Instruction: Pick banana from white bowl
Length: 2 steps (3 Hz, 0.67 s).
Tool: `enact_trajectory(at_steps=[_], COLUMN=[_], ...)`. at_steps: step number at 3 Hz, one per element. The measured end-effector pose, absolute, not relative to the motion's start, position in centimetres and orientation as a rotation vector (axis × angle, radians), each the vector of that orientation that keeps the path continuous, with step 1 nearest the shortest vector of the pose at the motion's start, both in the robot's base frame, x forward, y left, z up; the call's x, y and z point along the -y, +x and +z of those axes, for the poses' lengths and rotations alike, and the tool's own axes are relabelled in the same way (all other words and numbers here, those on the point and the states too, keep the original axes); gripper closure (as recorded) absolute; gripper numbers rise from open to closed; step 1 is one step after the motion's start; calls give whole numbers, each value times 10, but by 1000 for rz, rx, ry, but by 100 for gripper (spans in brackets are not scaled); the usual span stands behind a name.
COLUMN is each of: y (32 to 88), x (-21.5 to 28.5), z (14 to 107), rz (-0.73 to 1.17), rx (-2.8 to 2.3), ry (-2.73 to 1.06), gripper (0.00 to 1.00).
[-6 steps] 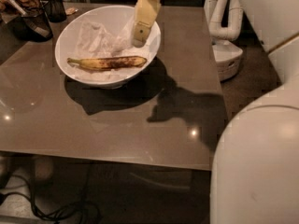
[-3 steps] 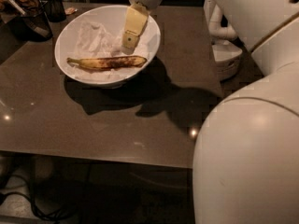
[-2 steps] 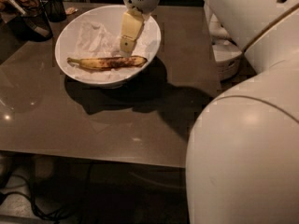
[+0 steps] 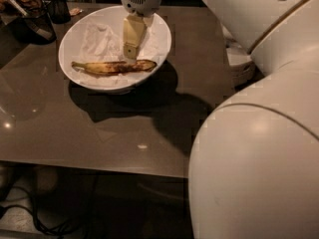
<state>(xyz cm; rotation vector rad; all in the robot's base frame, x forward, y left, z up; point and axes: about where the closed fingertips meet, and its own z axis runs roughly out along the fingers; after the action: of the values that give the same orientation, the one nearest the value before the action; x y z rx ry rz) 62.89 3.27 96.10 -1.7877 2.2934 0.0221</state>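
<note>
The banana (image 4: 113, 67), yellow with heavy brown spotting, lies lengthwise in the front of the white bowl (image 4: 70, 39), stem to the left. The bowl is lined with crumpled white paper (image 4: 99, 39). My gripper (image 4: 131, 52) hangs over the bowl with its cream fingers pointing down, their tips just above the banana's right half.
The bowl stands on a brown glossy table (image 4: 99, 128). Dark glass cups (image 4: 40, 19) stand at the back left. A white object (image 4: 240, 66) stands on the floor to the right of the table. My large white arm (image 4: 259, 148) fills the right foreground.
My gripper has moved left and down inside the bowl, closer to the banana. The banana and bowl have not moved.
</note>
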Motion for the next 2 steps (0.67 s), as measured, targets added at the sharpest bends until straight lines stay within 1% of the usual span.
enact_trajectory(at_steps=[1, 2], y=[631, 633], x=[-41, -48], z=[961, 958], rz=[-41, -82], rx=[-2264, -2237], ry=[-1830, -1872], gripper=[25, 25])
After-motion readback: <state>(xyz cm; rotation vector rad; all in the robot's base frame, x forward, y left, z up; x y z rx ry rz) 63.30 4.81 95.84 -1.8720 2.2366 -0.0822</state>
